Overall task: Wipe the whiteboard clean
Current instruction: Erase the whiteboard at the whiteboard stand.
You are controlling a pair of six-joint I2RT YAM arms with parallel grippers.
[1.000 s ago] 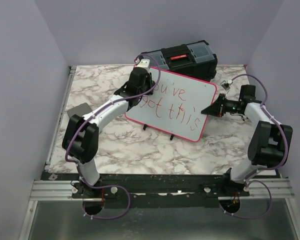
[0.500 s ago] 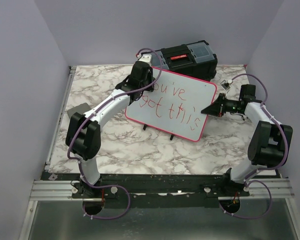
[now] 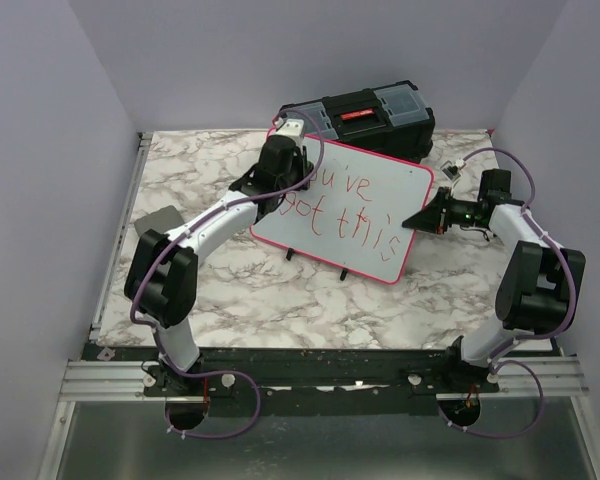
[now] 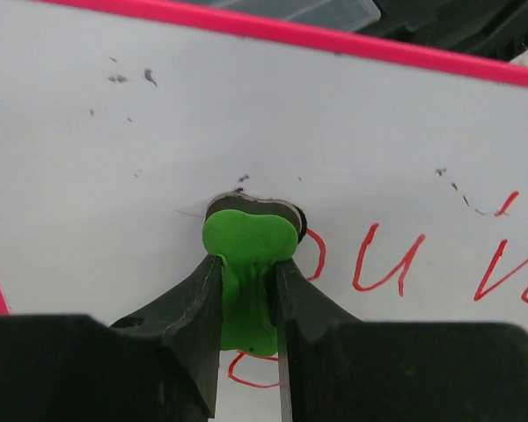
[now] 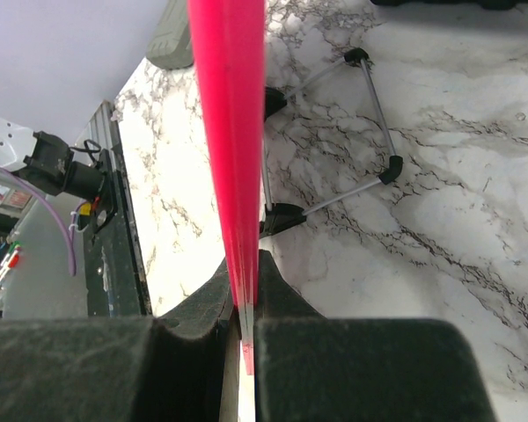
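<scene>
The whiteboard (image 3: 365,180) stands propped at a tilt in the middle of the marble table (image 3: 220,285), its back toward the black toolbox (image 3: 375,115). Red handwriting (image 3: 345,205) covers most of its face, so by my reckoning the wiping has barely begun.

At the upper left corner the left gripper (image 4: 248,280) has its jaws pinched nearly together on the green grip of a small eraser (image 4: 246,242), and the dark pad is pressed flat to the board. The patch around it is bare apart from dark specks, and the first red letters sit just to its right.

On the right edge the right gripper (image 5: 244,280) is clamped tight on the pink rim (image 5: 229,132). I take that as a brace, since the board rests only on a thin wire stand (image 5: 380,123) and would likely slide or tip under the rubbing.
</scene>
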